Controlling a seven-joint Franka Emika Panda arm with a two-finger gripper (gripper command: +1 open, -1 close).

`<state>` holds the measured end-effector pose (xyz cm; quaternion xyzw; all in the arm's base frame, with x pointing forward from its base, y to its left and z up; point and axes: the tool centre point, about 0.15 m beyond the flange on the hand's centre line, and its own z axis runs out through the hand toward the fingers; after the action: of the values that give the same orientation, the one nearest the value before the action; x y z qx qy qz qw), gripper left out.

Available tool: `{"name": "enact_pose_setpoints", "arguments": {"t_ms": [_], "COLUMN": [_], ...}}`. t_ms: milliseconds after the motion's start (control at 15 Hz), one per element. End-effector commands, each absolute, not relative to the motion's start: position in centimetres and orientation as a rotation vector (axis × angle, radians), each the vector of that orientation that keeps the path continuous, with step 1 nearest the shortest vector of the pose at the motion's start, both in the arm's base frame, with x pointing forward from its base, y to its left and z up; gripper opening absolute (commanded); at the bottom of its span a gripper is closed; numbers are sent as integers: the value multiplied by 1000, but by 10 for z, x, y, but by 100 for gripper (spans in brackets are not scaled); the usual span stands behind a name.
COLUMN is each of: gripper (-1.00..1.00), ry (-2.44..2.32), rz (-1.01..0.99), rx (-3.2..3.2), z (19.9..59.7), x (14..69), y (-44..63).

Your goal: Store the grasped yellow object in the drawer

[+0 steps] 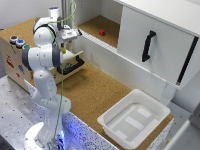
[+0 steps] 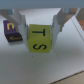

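Your end effector (image 2: 40, 31) pinches the yellow object (image 2: 39, 39), a lettered cube, between both fingers above a pale surface. In the exterior view, the arm hangs over the tan drawer (image 1: 70, 64) with its black bar handle, beside the cork-topped table (image 1: 95, 90).

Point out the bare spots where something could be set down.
The widest bare patch is the cork counter between the drawer and the white tub. The tub's floor is bare too. The cork shelf beside the red block has room. It is crowded around the arm and tool above the drawer.
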<state>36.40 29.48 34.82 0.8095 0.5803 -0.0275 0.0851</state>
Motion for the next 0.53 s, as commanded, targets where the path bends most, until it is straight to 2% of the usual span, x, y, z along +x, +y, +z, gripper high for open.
{"name": "enact_pose_setpoints", "arguments": {"t_ms": [0, 333, 400, 467], "gripper": [-100, -100, 100, 100], "ry": [1837, 1836, 1831, 1822], "rz": [100, 220, 209, 216], "rx": [2451, 2462, 2456, 2459], "z": [319, 332, 331, 332], "x": [359, 372, 375, 378], "y": [281, 280, 280, 278]}}
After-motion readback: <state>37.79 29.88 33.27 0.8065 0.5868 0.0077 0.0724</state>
